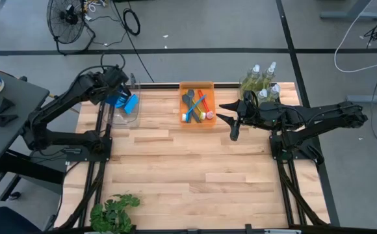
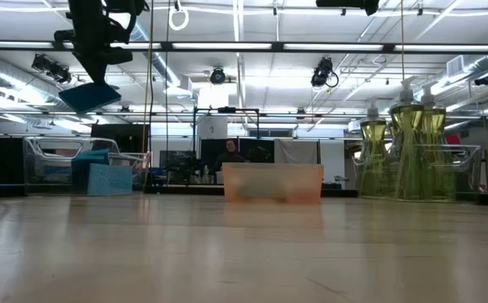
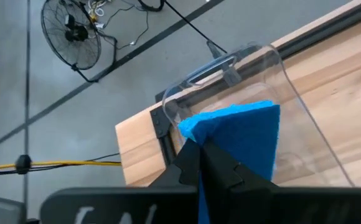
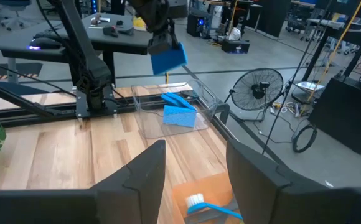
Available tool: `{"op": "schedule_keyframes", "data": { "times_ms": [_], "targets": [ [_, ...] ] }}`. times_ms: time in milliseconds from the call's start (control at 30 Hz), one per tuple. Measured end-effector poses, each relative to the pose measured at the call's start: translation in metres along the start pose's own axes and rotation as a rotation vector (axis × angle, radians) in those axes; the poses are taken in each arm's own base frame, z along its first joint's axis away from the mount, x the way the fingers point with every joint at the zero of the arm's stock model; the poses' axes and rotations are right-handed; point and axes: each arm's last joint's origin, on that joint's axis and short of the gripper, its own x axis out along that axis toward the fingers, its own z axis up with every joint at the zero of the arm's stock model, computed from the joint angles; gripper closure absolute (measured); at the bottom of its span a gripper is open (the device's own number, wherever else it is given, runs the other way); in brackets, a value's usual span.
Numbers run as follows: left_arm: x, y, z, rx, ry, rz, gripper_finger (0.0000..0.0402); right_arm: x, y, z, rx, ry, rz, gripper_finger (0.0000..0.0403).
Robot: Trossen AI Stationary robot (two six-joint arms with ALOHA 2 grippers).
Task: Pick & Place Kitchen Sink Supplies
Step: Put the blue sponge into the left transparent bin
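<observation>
Table (image 1: 175, 175): left pincer (image 3: 200, 152) grips sponge (image 3: 243, 134).

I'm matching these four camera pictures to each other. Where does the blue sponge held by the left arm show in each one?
High view: the held blue sponge is upper left, over the clear bin.
Low view: upper left, hanging above the table.
Left wrist view: centre, clamped in the left gripper.
Right wrist view: top centre, above the bin.
Shared landmark: the clear bin.

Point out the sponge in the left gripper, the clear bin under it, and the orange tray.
sponge (image 4: 168, 59), right wrist view, on its blue face.
clear bin (image 3: 292, 106), left wrist view, on its clear wall.
orange tray (image 1: 197, 86), high view, on its far rim.
</observation>
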Motion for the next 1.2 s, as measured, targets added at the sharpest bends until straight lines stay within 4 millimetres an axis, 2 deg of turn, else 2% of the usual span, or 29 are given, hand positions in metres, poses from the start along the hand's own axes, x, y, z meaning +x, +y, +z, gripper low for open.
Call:
{"op": "schedule_keyframes", "data": {
  "times_ms": [400,900,1200],
  "targets": [
    [0.007,0.006,0.003,-0.073,0.039,-0.064,0.0399,0.0,0.0,0.0,0.0,0.0,0.0,0.0232],
    [0.007,0.002,0.003,-0.094,0.063,-0.216,0.0399,0.0,0.0,0.0,0.0,0.0,0.0,0.0232],
    [0.042,-0.02,-0.019,-0.078,0.115,-0.185,0.0399,0.0,0.0,0.0,0.0,0.0,0.0,0.0232]
  ]
}}
